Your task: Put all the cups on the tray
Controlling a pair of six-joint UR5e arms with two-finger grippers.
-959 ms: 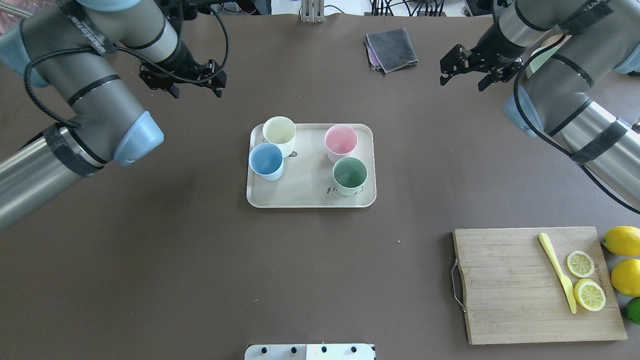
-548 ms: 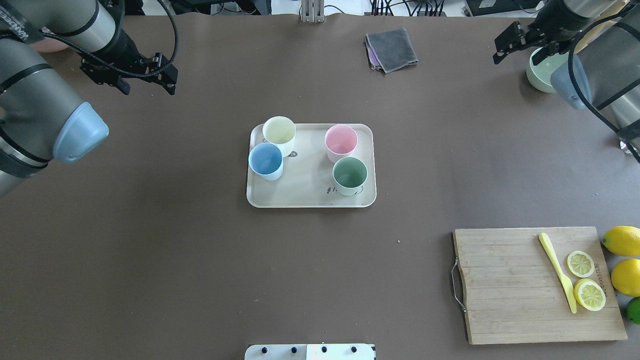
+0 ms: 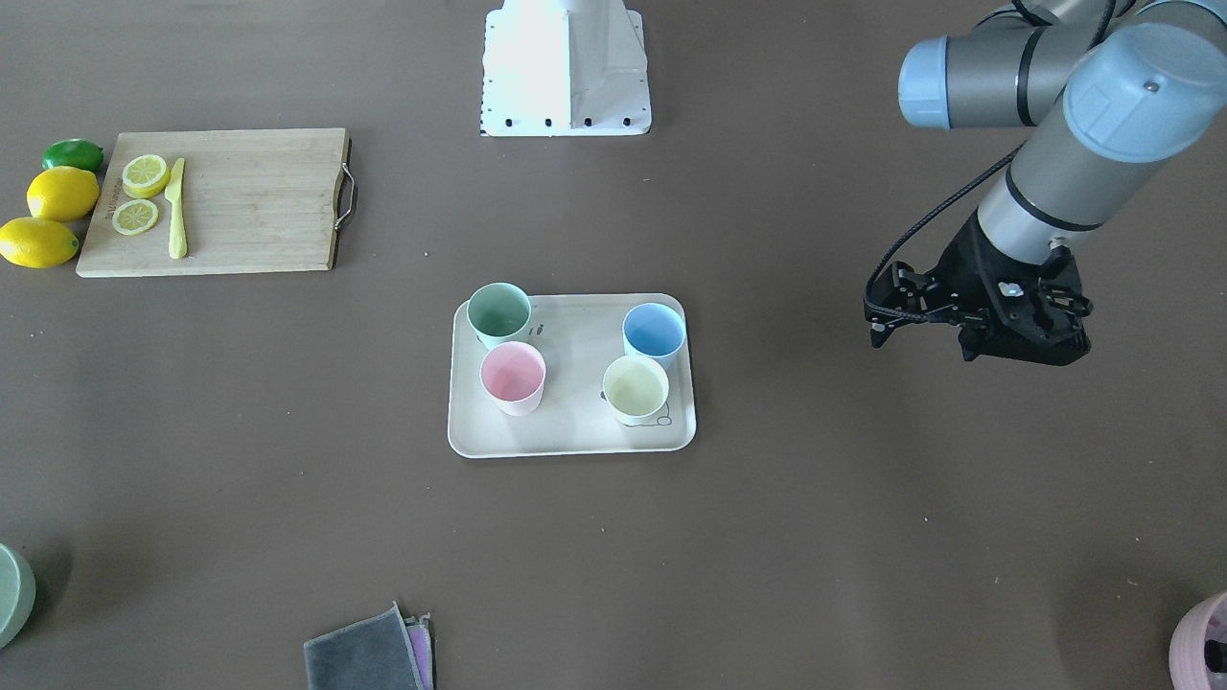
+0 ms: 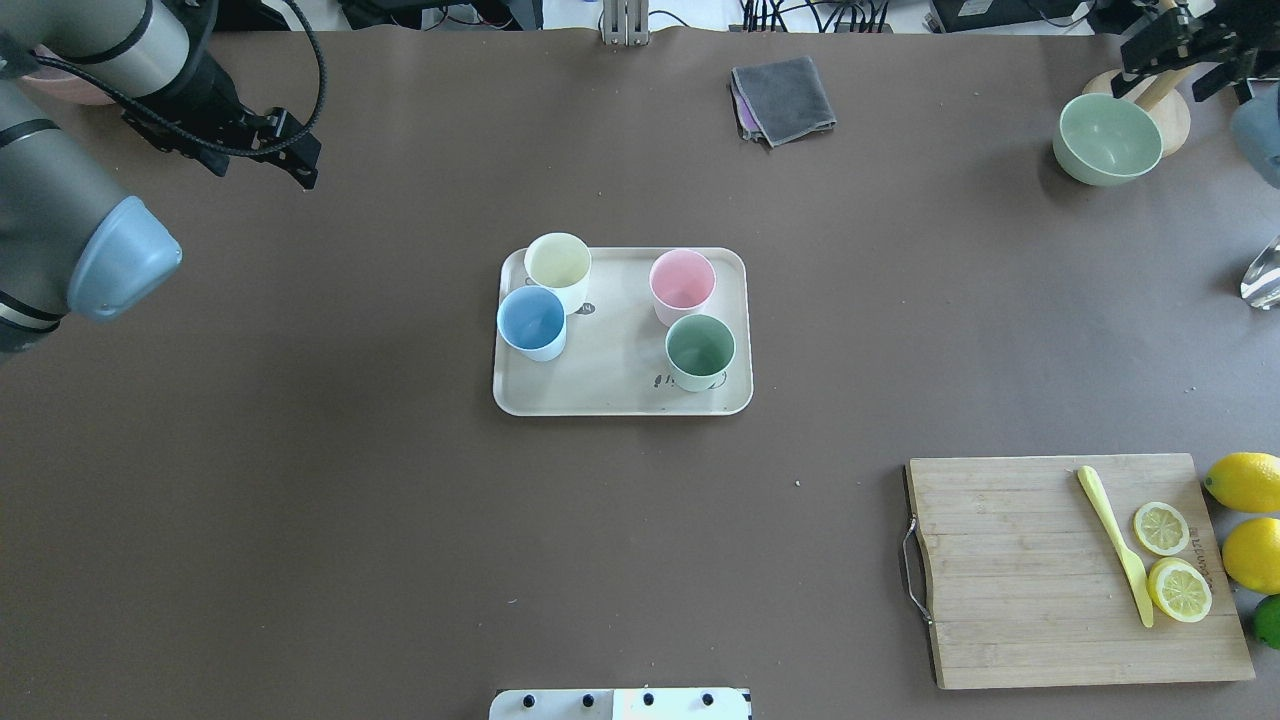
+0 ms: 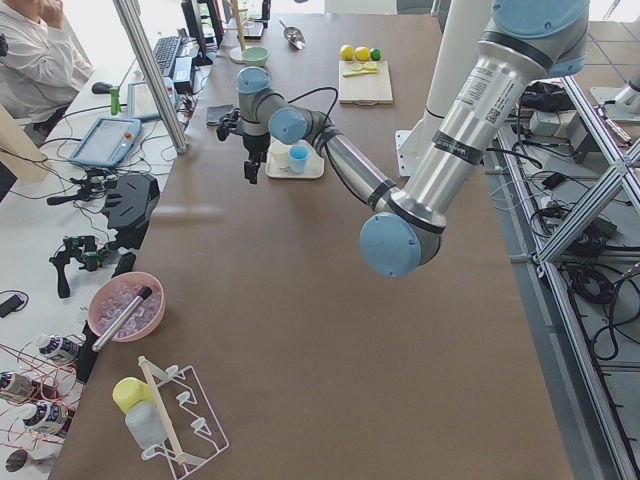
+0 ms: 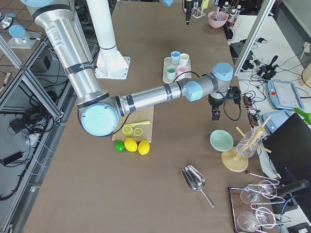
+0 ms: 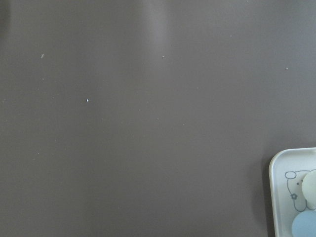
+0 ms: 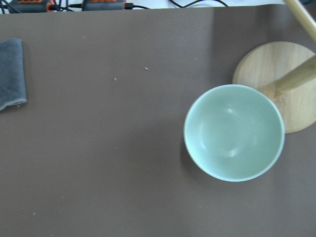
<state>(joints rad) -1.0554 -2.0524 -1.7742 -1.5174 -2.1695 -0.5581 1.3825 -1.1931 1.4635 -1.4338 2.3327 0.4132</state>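
The cream tray [image 4: 610,375] lies mid-table with all four cups standing upright on it: cream-yellow [image 4: 558,262], blue [image 4: 532,320], pink [image 4: 682,280] and green [image 4: 700,348]. The front-facing view shows the same tray [image 3: 566,433] and cups. My left gripper [image 4: 262,168] is open and empty, hanging well off to the tray's far left; it also shows in the front-facing view [image 3: 920,340]. My right gripper [image 4: 1168,75] is open and empty at the far right edge, above a green bowl [image 4: 1108,138]. The left wrist view catches only the tray's corner [image 7: 279,197].
A wooden cutting board [image 4: 1050,570] with lemon slices and a yellow knife [image 4: 1112,545] lies front right, with whole lemons [image 4: 1245,480] beside it. A grey cloth [image 4: 785,98] lies at the back. A wooden stand base [image 8: 291,84] sits next to the bowl.
Both arms have drawn back from the tray: the left gripper moved left, the right gripper moved right and toward the far edge. The cups and tray have not moved.
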